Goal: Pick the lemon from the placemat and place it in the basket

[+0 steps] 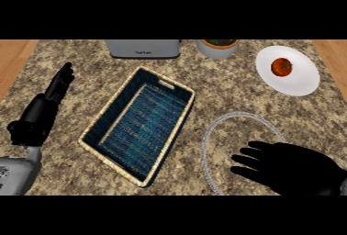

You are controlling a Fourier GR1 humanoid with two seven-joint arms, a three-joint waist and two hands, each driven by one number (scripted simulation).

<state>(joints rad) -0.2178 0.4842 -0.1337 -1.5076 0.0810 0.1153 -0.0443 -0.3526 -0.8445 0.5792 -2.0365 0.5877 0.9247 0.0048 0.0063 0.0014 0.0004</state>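
basket [139,124]: blue weave, tan rim | plate [298,80]: white | tomato [281,67]: red (green stem) | counter [224,96]: speckled granite

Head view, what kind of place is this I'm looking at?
Most likely a kitchen counter: a speckled stone countertop edged with wood, a grey toaster-like appliance at the back, a tomato on a white plate, and a woven basket lying on the stone.

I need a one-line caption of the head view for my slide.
Right hand lowered over the round placemat beside the blue basket; left hand is raised upright at the counter's left.
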